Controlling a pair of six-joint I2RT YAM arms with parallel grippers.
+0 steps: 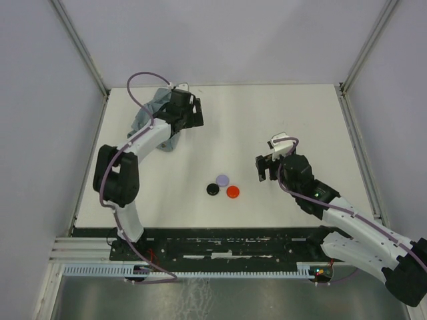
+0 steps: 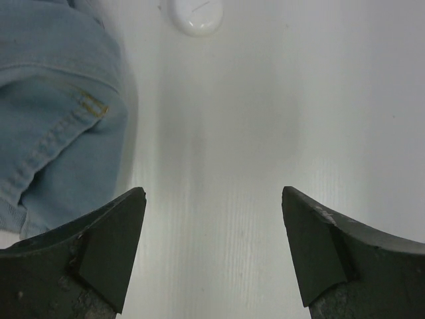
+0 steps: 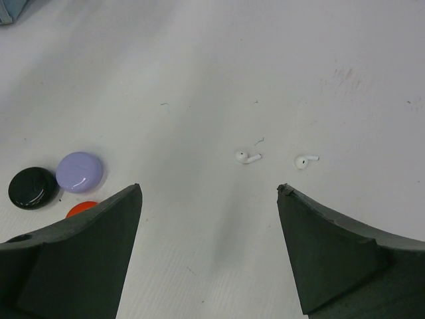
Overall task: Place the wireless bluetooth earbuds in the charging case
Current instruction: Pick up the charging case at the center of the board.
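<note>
Right gripper (image 3: 209, 249) spread wide near two white earbuds (image 3: 247, 157) on the worktop (image 3: 199, 80). Left gripper (image 2: 212, 249), equally wide, faces what is possibly the white charging case (image 2: 196, 14), far-left.

No legible text or markings anywhere

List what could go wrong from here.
1. The two white earbuds are tiny against the open right gripper; a pinch may flick one away.
2. They barely stand out on the white table.
3. The white rounded case lies beside the denim cloth, near the left gripper: a long carry.
</note>
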